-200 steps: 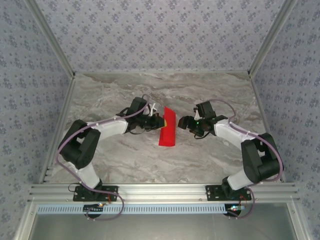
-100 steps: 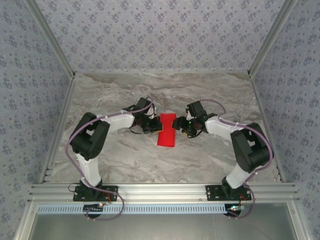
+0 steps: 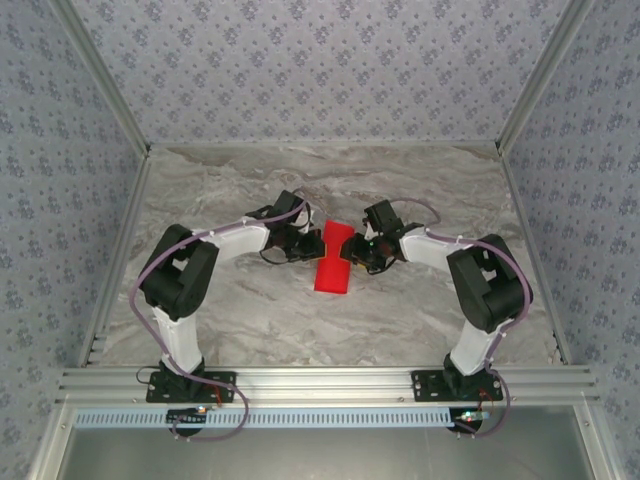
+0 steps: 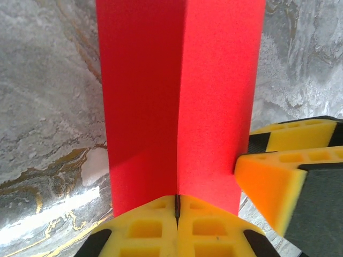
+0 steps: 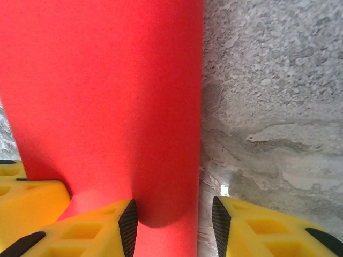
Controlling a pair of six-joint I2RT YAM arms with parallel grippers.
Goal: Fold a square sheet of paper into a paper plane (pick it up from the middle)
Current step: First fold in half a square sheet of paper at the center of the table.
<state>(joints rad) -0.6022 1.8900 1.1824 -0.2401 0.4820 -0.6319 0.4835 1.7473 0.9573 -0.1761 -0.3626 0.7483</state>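
1. The bright red matte sheet of paper (image 3: 333, 262) lay near the middle of the grey, marble-veined bench (image 3: 250, 320), folded into a plain rectangular strip with its long side running from 12 to 6 o'clock in the top view.
2. From the left wrist, the sheet of paper (image 4: 214, 96) showed a fine-grained surface and one sharp crease up its middle, the left half in shadow.
3. The left jaws met the strip from its 9 o'clock side in the top view. Their yellow foam pads (image 4: 144, 230), moulded with square pockets, were pressed together with only a thin dark seam between them, pinching the paper at the crease.
4. The right jaws came in from the strip's 3 o'clock side. From the left wrist, one of their yellow wedge-shaped pads (image 4: 268, 182) sat at 4 o'clock, against the paper's right edge.
5. From the right wrist, the sheet of paper (image 5: 107, 96) covered the left part of the view, its straight edge ending between the two pads.
6. The right jaws stood apart, gripping nothing: one pad (image 5: 91, 233) lay at 7 o'clock over the paper and the other (image 5: 262, 227) at 5 o'clock over bare stone.
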